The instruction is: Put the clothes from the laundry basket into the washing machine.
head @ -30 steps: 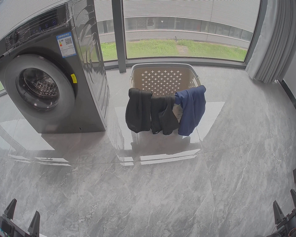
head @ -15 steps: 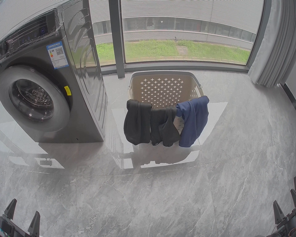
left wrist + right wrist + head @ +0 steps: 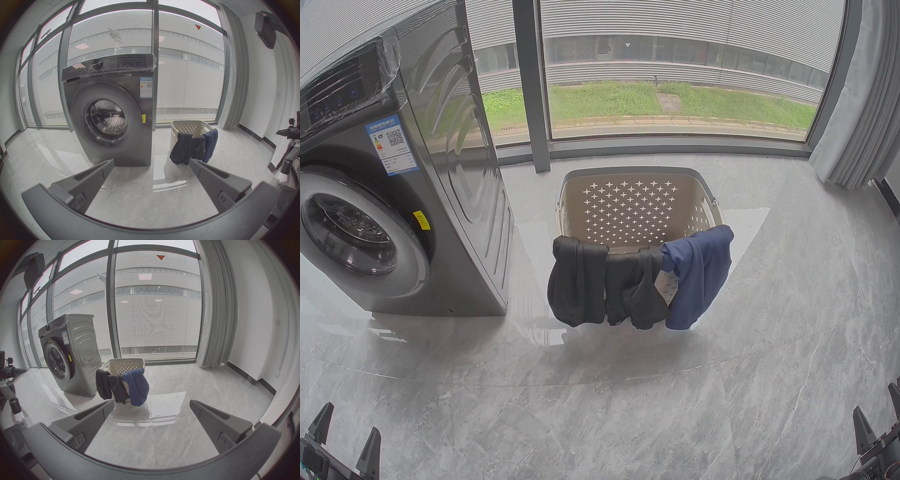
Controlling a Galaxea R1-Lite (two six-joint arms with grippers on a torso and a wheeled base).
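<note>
Draping over basket (image 3: pixel 631 206) rim, clothes (image 3: pixel 631 290) hanging lengthwise

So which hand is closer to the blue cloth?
Right. The right hand is to the right of the blue cloth; the left hand is much farther, to its left.

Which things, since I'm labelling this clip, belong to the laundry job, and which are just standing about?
Job: washing machine; laundry basket; left black garment, middle black garment and blue garment, all draped over its front rim.
Standing about: curtain; window post.
</note>
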